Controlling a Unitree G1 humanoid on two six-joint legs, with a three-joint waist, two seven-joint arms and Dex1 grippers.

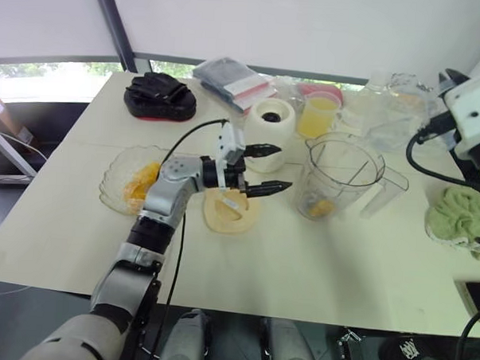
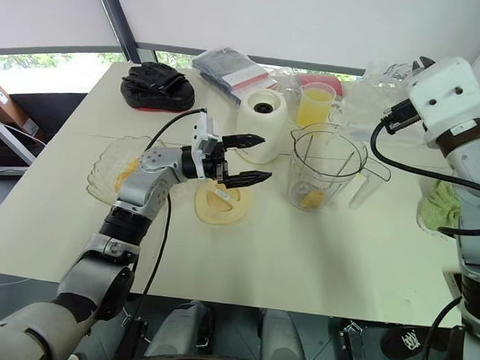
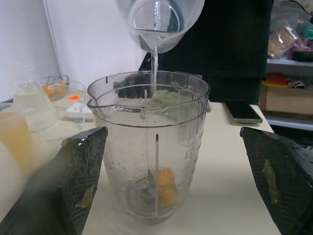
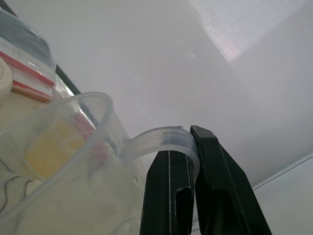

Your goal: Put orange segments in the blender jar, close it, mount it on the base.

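As you look down, the cream tabletop (image 1: 316, 263) carries everything, and the clear blender jar (image 1: 340, 176) stands upright on it to the right of centre, uncovered and off its mount. Above the jar's far side your right gripper (image 4: 188, 142) has its jaws clamped together on the curved handle of a clear pitcher (image 3: 161, 22), which is tipped so that a thin stream of water falls from its spout into the jar's mouth. The white blender base (image 1: 273, 126) sits just left of the jar and a little farther back, apart from it. Your left gripper (image 1: 282, 167) hangs between base and jar with its jaws wide apart and holding nothing, one finger (image 3: 78, 176) to each side of the jar in the wrist view without touching it. At the table's left, a glass plate (image 1: 112, 178) holds loose orange segments (image 1: 140, 184). Below that left gripper a cream lid (image 1: 232, 211) lies flat on the tabletop. A cup of orange juice (image 1: 318, 116) stands behind the jar. One orange segment (image 3: 166, 186) rests at the bottom of the jar, beside the blade.
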